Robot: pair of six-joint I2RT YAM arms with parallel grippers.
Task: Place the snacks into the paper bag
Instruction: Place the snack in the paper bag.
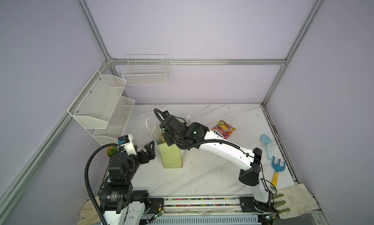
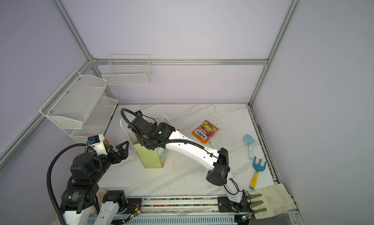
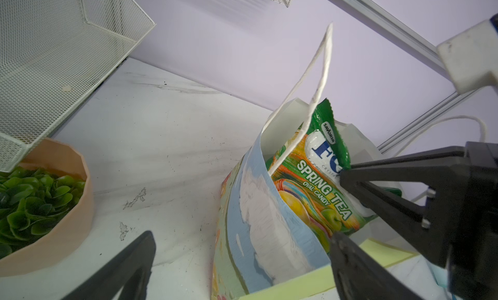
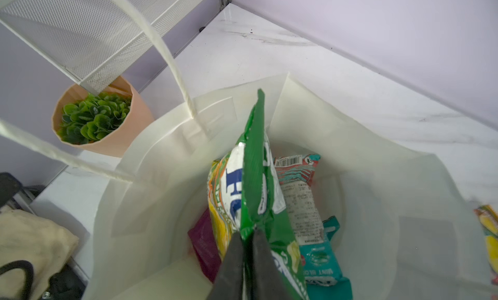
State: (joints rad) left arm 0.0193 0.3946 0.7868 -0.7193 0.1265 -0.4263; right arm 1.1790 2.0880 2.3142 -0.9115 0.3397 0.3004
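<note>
Right pincer (image 4: pixel 249 231): pinching the green packet (image 4: pixel 256 177) by its sealed edge; how firmly, I can't quite tell.
Left pincer (image 1: pixel 149 151): spread wide, holding nothing, just beside the paper bag (image 1: pixel 171 157).
Green packet: glossy green and yellow, hanging upright inside the bag above a teal packet (image 4: pixel 320 258).
Handling: light, soft, slippery foil (it crinkles); I'd grip a flat sealed edge.
Orange packet (image 1: pixel 223 131): flat on the table (image 1: pixel 202 173), well apart from the bag.

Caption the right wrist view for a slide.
The right claw holds a green packet partway inside the bag, above a teal packet and a magenta packet.
</note>
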